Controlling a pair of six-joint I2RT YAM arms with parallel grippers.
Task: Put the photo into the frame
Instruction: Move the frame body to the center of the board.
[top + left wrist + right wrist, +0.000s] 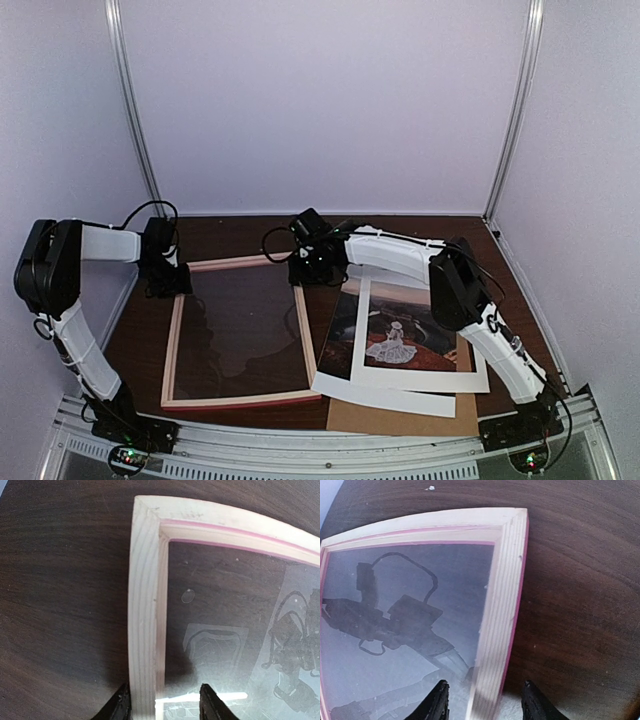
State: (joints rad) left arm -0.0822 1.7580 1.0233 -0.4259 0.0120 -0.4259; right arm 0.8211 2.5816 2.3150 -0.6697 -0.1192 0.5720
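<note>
My left hand [162,706] has its fingers apart, astride the left rail of the frame [145,605] close to its far left corner. One finger sits over the dark bench [60,605] outside the rail. The other sits over the reflective pane [225,630] inside it, with a gap on that inner side. My right hand [485,702] straddles the right rail near the far right corner, fingers apart with space on both sides of the wood. Neither hand is clamped on anything.

In the top view the frame lies flat, back up, at lower left of centre. The photo [400,340] lies outside it at lower right, under a loose white mat and on top of a brown board [400,425]. The frame's right rail runs just beside that stack.

These are the risks as I judge them:
- If either hand closes off-centre, its inner finger may press or scrape the pane instead of gripping wood.
- Both hands sit at the far end, so a lift could leave the near edge dragging, and the pane might slide or drop out.
- Uneven motion between my two hands could twist the thin moulding or let it slip free.
- A sideways shift to the right could shove the stack and crease the photo.
</note>
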